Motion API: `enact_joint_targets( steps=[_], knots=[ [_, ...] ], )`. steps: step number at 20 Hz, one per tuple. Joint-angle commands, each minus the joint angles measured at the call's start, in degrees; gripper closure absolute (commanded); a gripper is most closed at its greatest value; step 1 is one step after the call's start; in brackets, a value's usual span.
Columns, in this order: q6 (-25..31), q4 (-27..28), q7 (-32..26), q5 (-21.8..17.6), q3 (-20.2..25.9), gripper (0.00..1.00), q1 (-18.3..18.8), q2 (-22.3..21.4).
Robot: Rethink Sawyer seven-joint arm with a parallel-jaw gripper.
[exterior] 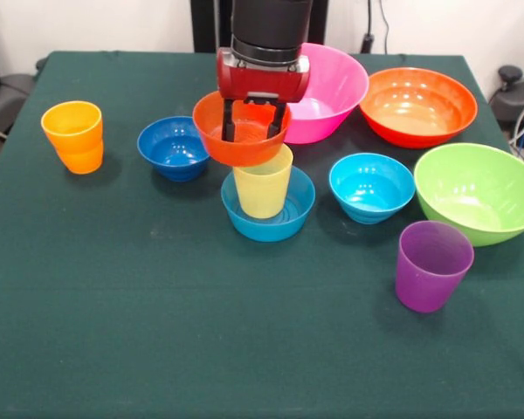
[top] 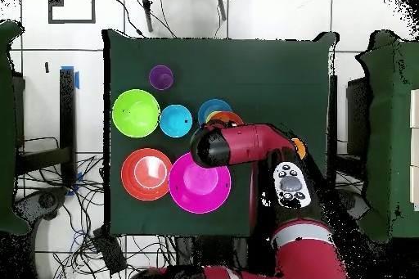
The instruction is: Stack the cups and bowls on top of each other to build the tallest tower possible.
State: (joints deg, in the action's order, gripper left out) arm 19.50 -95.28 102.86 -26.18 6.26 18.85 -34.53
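My gripper hangs over the tower with its fingers spread apart inside a small orange-red bowl. That bowl rests on the rim of the pale yellow cup, shifted a little left of it. The yellow cup stands upright in the mid-blue small bowl. An orange cup stands far left and a purple cup at the front right. From overhead the arm covers the gripper; only edges of the orange-red bowl and the mid-blue bowl show.
A dark blue small bowl sits left of the tower and a cyan small bowl to its right. Large bowls crowd the back and right: pink, orange-red, lime green.
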Motion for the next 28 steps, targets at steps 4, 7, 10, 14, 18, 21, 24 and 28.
enact_joint_targets(
  steps=[4,7,10,14,18,21,24,28],
  knots=[
    [2.61,3.24,5.76,1.97,0.84,0.0,-1.94,1.53],
    [2.46,3.3,5.33,2.05,0.95,0.0,-1.67,1.66],
    [2.4,3.16,4.93,2.08,1.1,0.0,-1.36,1.52],
    [2.41,3.13,4.7,2.23,1.13,0.0,-1.24,1.47],
    [2.27,3.9,4.64,2.28,1.18,0.0,-1.29,2.41],
    [2.05,4.79,5.03,2.14,0.73,0.0,-1.85,3.2],
    [2.32,5.95,5.31,2.18,0.38,0.0,-2.49,4.01],
    [2.87,8.0,5.66,2.37,-0.17,0.0,-3.53,5.23]
  ],
)
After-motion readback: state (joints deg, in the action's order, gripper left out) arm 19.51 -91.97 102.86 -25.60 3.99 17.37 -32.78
